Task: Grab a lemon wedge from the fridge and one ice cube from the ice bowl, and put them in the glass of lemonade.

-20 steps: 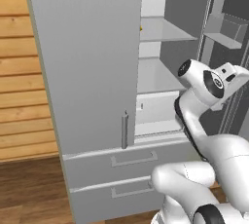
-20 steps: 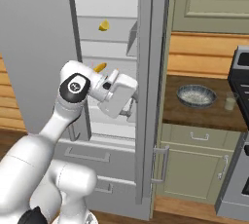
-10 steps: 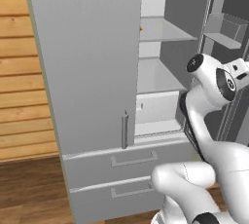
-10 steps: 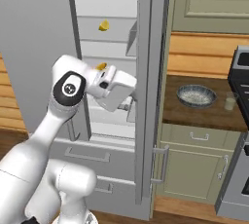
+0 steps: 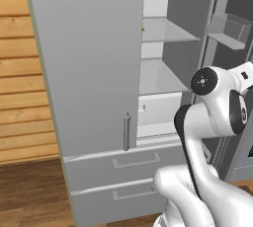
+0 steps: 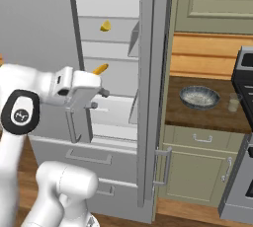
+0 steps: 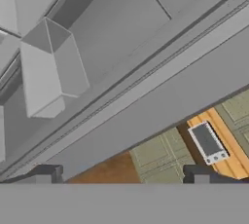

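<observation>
Grey and tall, the fridge [image 5: 94,73] takes up the left base view: its left door is shut, with a bar handle [image 5: 126,131] near the lower edge, and two drawers sit beneath. Its right door stands swung open, showing white shelves [image 5: 163,28] inside and a door bin [image 5: 228,29]. A small speck of yellow shows at the left end of the upper shelf. The white arm [image 5: 212,112] rises at the right in front of the opening.

From the right base view, the lemon wedge [image 6: 105,25] lies on an upper shelf inside the fridge, and a second yellow piece [image 6: 101,68] sits on the shelf below, just above the gripper [image 6: 79,127]. The gripper points to the right in front of the lower shelves, its jaws apart and holding nothing. On the brown counter [image 6: 207,115] to the right of the open door rests the ice bowl [image 6: 199,96], with the glass of lemonade [image 6: 233,102] near it on its right.

Through the hand view, both fingertips [image 7: 46,173] stand wide apart at the bottom, with grey fridge panels above them and green cabinet fronts [image 7: 160,157] between them.
</observation>
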